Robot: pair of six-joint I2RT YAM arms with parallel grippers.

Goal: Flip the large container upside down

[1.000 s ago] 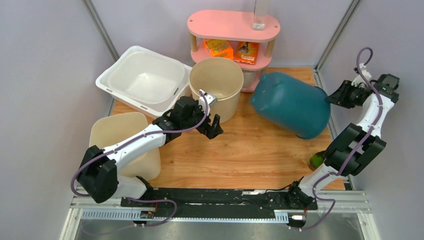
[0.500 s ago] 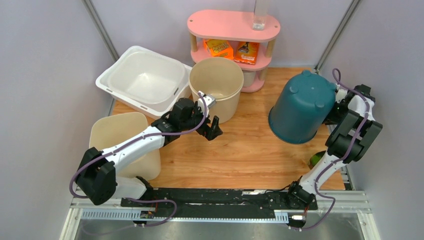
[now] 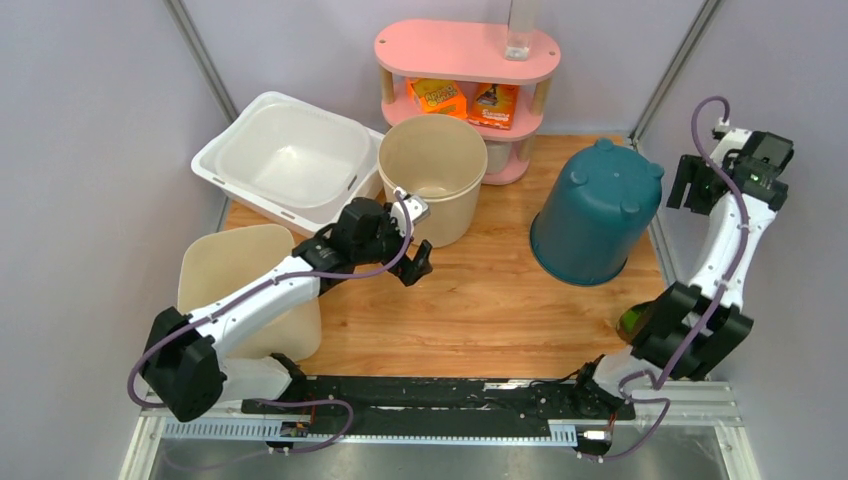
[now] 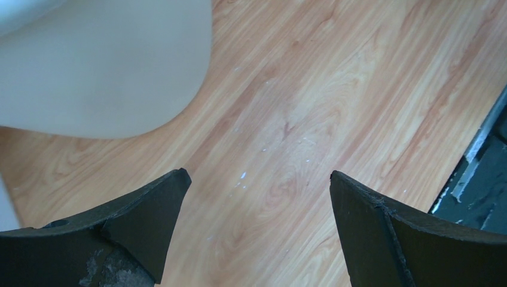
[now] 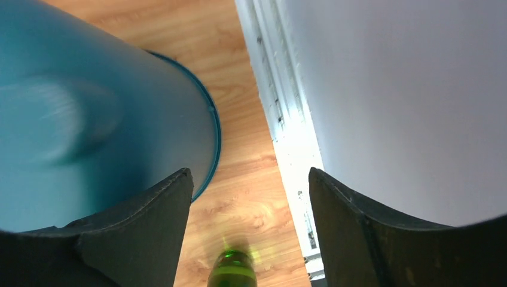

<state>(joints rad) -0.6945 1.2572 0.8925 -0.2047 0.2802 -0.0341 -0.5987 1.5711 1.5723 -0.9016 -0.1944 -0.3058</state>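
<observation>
We find the large container (image 3: 598, 215) standing mouth down on the wooden table (image 3: 480, 300), right of centre in the overhead view. Its base and small moulded feet face up and its rim appears to lie flat on the boards, so we judge the turning done. The right gripper (image 3: 697, 188) hangs in the upper right of the frame, just beside the container's top but apart from it. Its wrist view shows both fingers spread wide with floor and a green bottle between them, which reads to us as a hand that has let go and holds clear so as not to nudge the tub. The left gripper (image 3: 415, 262) hovers left of centre over bare wood, close to the round beige bucket (image 3: 433, 170). Its fingers are likewise parted with nothing in them, and we take it to be waiting out of the way. The table is pale plank-patterned wood, smooth, with a few small white flecks showing in the left wrist view. Grey-lilac walls close it in on three sides. A white tub (image 3: 285, 155) sits in the upper left, a beige square bin (image 3: 235, 265) at the lower left, and a pink shelf (image 3: 465, 50) with orange packets (image 3: 437, 95) at the top centre. A green bottle (image 5: 230, 272) lies near the table's right edge, below the container.
</observation>
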